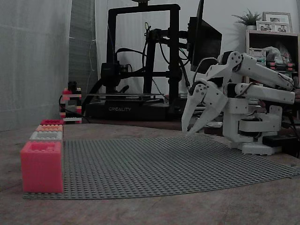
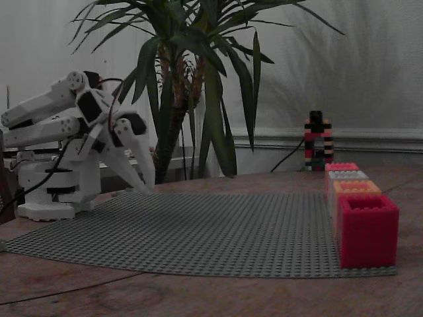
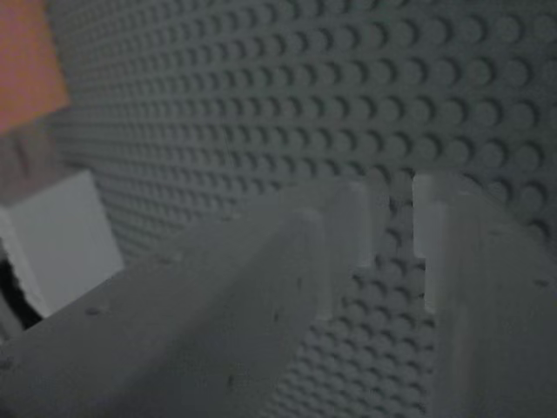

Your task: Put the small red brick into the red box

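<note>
The white arm [image 1: 248, 101] sits folded at one edge of the grey studded baseplate [image 1: 164, 161], at the right in one fixed view and at the left in the other. Its gripper [image 1: 191, 125] points down at the near edge of the plate, with the tips just above or on the studs; the pictures do not settle which. In the wrist view the two fingers [image 3: 344, 235] stand slightly apart, with a narrow gap between them showing bare studs of the plate, and nothing is held between them.

A row of four boxes built of studded bricks lines the far side of the plate from the arm. In the fixed view with the plant, the nearest is the red box [image 2: 367, 228], a deep crimson square with an open hollow top. Behind it, each touching the next, come an orange box [image 2: 355, 188], a grey box [image 2: 346, 176] and a further pinkish-red box [image 2: 342, 167]. In the other fixed view the same row runs up the left edge, with the red box [image 1: 42, 166] again nearest the camera.

The small red brick cannot be picked out in any of the pictures, which are dim.

Beyond the plate stands a small tower [image 2: 318, 142] of red, white and black bricks, well apart from the boxes. A potted plant [image 2: 192, 86] rises behind the plate in one fixed view, and a black 3D printer [image 1: 140, 65] stands behind it in the other.
</note>
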